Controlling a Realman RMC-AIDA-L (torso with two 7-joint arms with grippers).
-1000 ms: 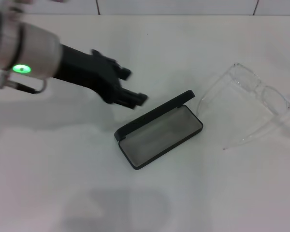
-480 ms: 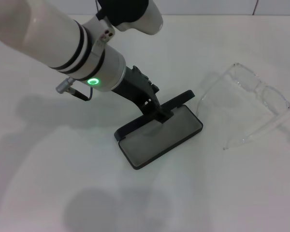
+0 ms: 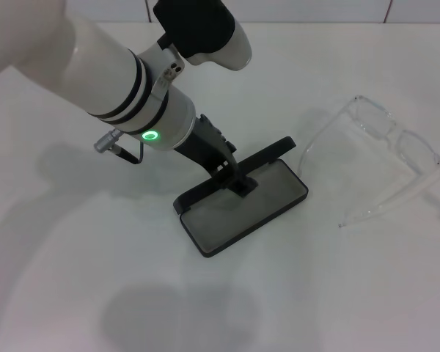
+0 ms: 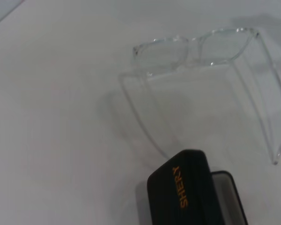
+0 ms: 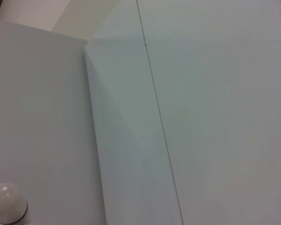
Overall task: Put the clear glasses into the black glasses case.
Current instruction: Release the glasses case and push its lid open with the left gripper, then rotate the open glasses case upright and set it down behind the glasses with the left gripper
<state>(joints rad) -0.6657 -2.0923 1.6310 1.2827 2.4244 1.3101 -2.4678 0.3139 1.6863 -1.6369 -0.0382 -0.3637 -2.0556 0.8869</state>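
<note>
My left gripper at frame centre, jaws closing on slim black hard glasses case's lid | clear plastic glasses right, untouched | risk: case skids, lid shuts

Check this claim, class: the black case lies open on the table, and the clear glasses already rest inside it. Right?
Not quite. The black case does lie open, but the clear glasses rest on the table beside it, not inside, as the head view shows.
</note>
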